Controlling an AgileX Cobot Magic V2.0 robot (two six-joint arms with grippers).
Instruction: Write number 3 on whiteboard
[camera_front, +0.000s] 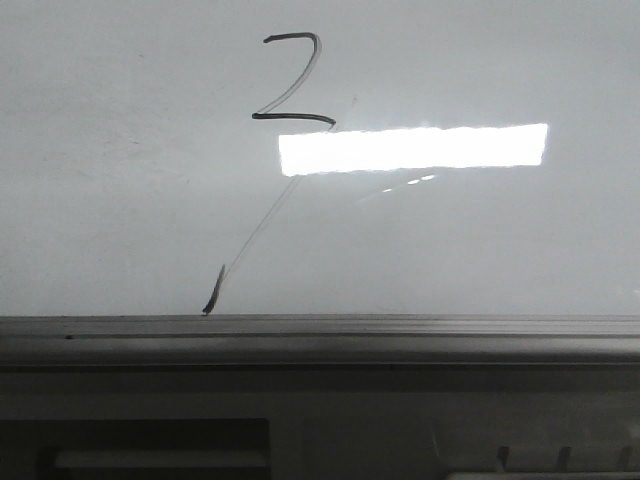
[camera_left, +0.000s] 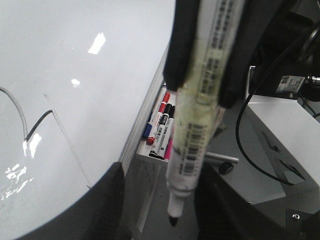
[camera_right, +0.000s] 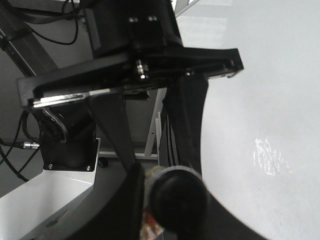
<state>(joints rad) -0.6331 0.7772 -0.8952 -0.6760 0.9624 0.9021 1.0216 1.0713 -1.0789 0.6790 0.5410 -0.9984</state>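
Observation:
The number 3 (camera_front: 295, 118) is an angular black stroke high on the whiteboard (camera_front: 120, 190). A faint line trails from it down to a short dark tick (camera_front: 210, 300) at the frame. Part of the stroke shows in the left wrist view (camera_left: 37, 125). No gripper shows in the front view. My right gripper (camera_right: 172, 172) is shut on the uncapped marker (camera_left: 200, 125), whose black rear end (camera_right: 177, 200) faces its camera. Its fingers (camera_left: 177, 55) clamp the barrel. My left gripper (camera_left: 160, 175) is open, and the marker's tip (camera_left: 172, 219) hangs between its fingers, off the board.
A bright rectangular reflection (camera_front: 412, 148) lies on the board right of the 3. The grey frame edge (camera_front: 320, 340) runs along the bottom. A tray of spare markers (camera_left: 161, 127) hangs below the frame. Black cables (camera_left: 245, 145) and a white base (camera_left: 280, 150) stand nearby.

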